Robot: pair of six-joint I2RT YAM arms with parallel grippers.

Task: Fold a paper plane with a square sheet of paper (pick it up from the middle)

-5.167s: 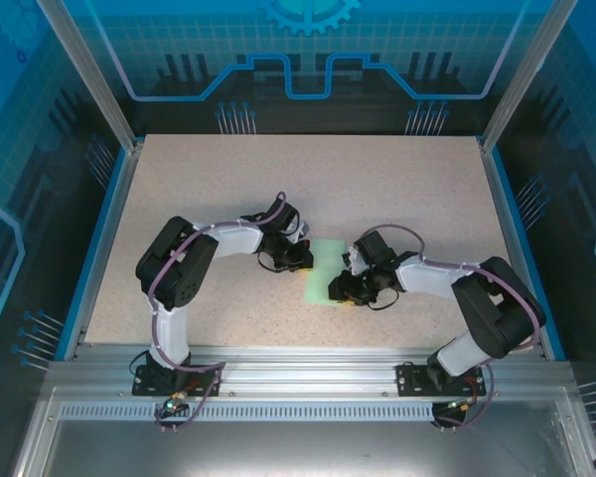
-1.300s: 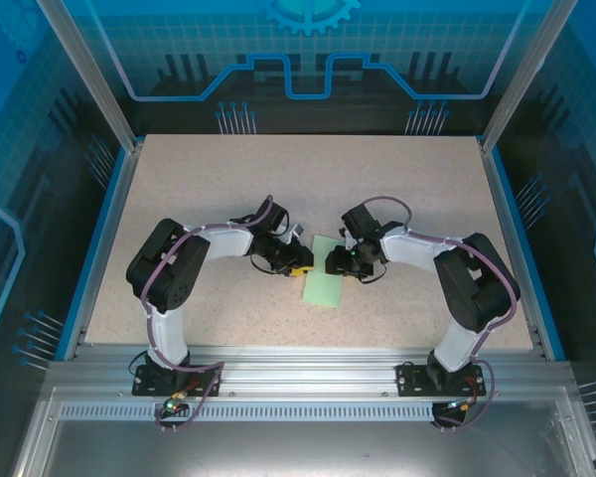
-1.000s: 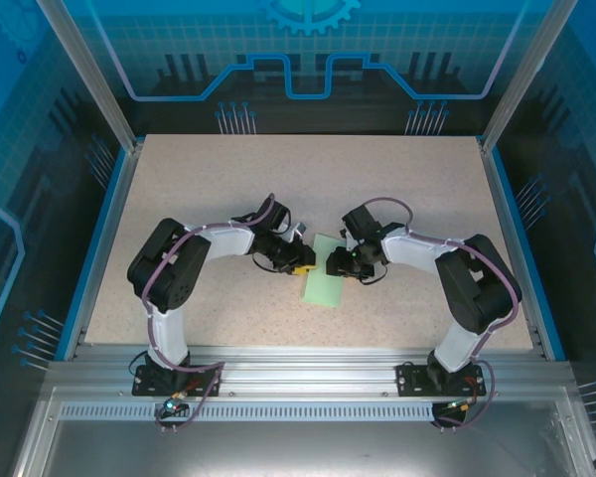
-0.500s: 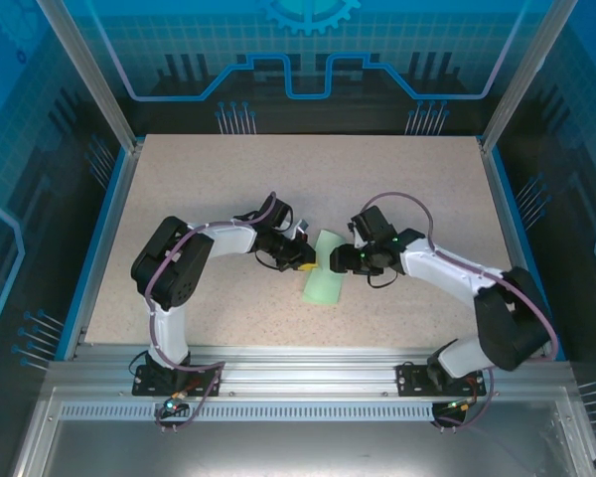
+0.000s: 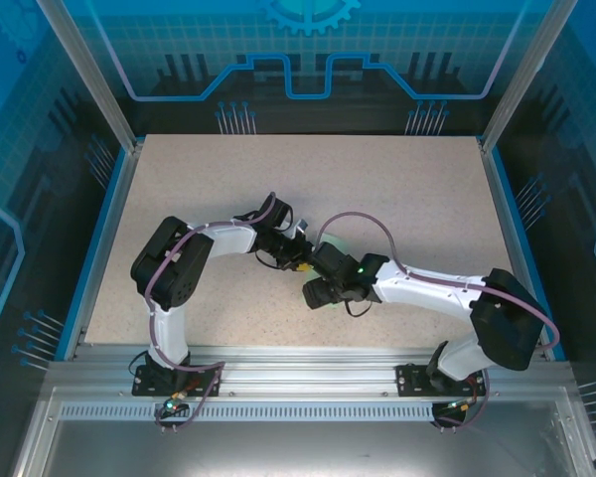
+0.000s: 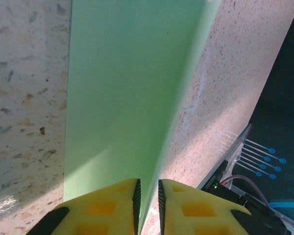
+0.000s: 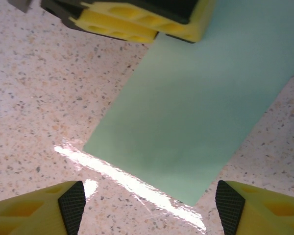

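Observation:
The square sheet of paper (image 6: 122,98) lies folded into a pale mint-green strip (image 7: 201,107) on the table, and its far end (image 5: 327,239) peeks out beside the right arm. My left gripper (image 5: 300,264) sits low at the strip's left side. Its jaws (image 6: 148,188) stand a narrow gap apart, with the strip's raised long edge running between them. My right gripper (image 5: 316,295) hovers over the strip's near end, open wide (image 7: 150,196), its fingers apart from the paper. The left gripper's yellow fingers (image 7: 137,22) touch the strip's far part.
The speckled beige tabletop (image 5: 377,189) stretches far beyond the arms. A blue rim (image 5: 114,229) and metal posts bound it at the sides, and an aluminium rail (image 5: 298,373) runs along the near edge. The right arm's body (image 6: 245,196) lies close beside the left gripper.
My right gripper has swung from the strip's right side to its near end and opened wider. The left gripper stayed put, pinched shut on the edge, then eased slightly apart.

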